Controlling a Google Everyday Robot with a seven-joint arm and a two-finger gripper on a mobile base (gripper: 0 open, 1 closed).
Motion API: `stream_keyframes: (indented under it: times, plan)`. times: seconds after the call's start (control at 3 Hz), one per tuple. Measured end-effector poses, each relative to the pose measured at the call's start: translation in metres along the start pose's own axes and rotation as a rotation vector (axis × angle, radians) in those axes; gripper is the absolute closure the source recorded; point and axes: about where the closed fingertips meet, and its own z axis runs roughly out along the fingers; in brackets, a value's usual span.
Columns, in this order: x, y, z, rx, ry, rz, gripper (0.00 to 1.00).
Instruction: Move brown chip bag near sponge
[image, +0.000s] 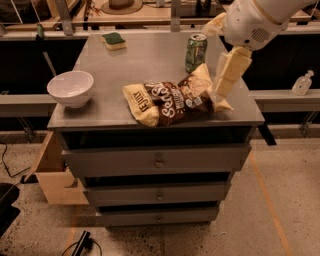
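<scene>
The brown chip bag (172, 101) lies crumpled near the front edge of the grey cabinet top (145, 62), right of centre. The sponge (114, 40), green on top and yellow below, sits at the far back left of the top. My gripper (220, 94) hangs from the white arm (252, 22) at the upper right. It points down over the bag's right end, well above its pale corner. Nothing is lifted.
A green soda can (195, 52) stands just behind the bag, close to the arm. A white bowl (70, 88) sits at the front left. A small clear bottle (302, 83) rests on a ledge to the right. An open cardboard box (50, 170) stands at the cabinet's lower left.
</scene>
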Motion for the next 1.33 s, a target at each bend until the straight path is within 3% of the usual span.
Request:
stream_keyframes:
  times: [0.33, 0.67, 1.33]
  plan:
    - [-0.018, -0.017, 0.04, -0.006, -0.091, -0.025, 0.0]
    - [-0.027, -0.022, 0.082, -0.001, -0.116, -0.054, 0.0]
    - [-0.039, -0.019, 0.145, -0.027, -0.054, -0.075, 0.41]
